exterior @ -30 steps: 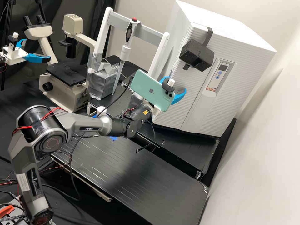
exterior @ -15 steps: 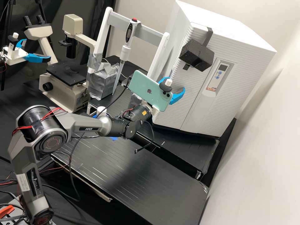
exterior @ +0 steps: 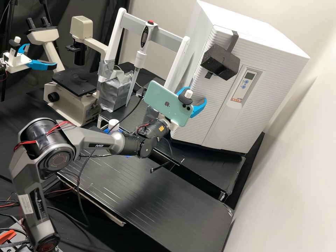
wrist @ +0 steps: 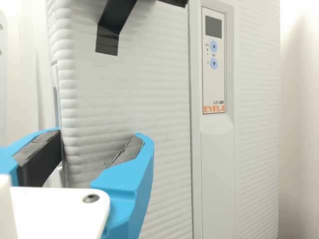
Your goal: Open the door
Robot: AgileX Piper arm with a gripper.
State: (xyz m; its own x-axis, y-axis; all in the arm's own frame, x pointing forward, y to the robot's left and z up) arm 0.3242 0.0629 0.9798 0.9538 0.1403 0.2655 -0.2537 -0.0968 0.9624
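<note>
- The green phone at my wrist hides part of my pincer.
- I keep the pincer released, fingers spread about the near upright edge of the ribbed door; whether they touch it, I cannot tell.
- The door fronts the white cabinet, its face toward my arm, its long axis upright.
- A black block covers some of its upper part.
- My wrist view cuts off the door's top and bottom.
</note>
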